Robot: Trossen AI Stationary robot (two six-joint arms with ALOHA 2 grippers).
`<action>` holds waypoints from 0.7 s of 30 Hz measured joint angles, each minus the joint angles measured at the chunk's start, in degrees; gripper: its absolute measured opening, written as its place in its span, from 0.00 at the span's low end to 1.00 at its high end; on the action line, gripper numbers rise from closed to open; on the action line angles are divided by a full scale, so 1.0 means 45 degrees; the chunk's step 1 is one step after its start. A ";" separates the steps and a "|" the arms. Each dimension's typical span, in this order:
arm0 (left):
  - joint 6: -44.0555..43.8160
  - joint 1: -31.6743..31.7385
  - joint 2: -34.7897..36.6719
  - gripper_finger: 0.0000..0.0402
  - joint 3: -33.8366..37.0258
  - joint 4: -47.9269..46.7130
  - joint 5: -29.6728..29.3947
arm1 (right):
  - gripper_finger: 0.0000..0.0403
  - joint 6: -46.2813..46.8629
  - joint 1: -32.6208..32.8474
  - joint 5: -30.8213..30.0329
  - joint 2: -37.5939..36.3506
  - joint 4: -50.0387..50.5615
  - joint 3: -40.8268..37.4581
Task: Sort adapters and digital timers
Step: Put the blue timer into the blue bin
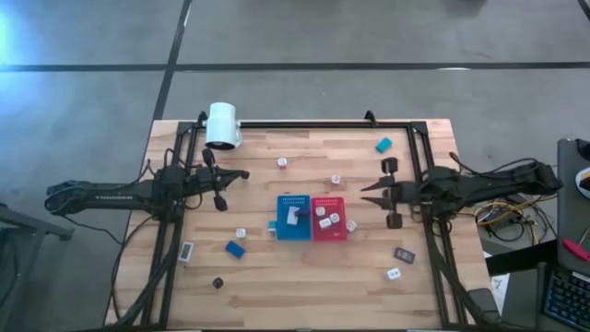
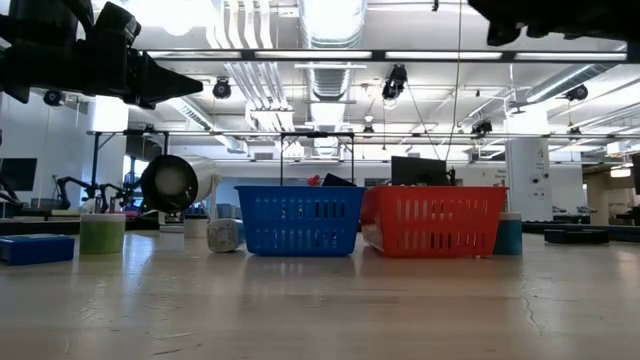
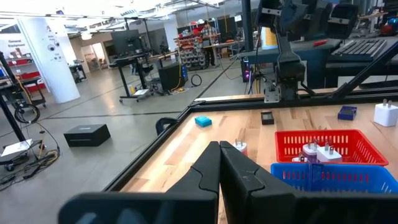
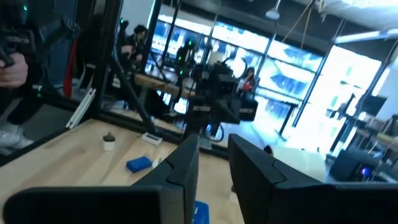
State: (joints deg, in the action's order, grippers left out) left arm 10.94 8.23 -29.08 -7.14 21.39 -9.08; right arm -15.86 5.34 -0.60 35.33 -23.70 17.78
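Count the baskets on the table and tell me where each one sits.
2. The blue basket sits near the middle of the table. The red basket stands right beside it, on its right in the high view. No others seem hidden.
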 joint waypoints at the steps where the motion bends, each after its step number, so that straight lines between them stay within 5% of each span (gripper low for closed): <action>1: 0.0000 0.0000 0.0000 0.02 0.0000 0.0000 0.0000 | 0.19 -0.0041 0.0000 0.0002 -0.0315 0.0021 -0.0164; 21: 0.0000 0.0000 0.0000 0.02 0.0000 0.0005 0.0000 | 0.02 -0.0170 0.0000 0.1107 -0.4231 0.1786 -0.1549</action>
State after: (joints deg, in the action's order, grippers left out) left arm 10.94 8.23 -29.08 -7.14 21.41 -9.08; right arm -16.62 5.34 4.38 16.29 -15.66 10.81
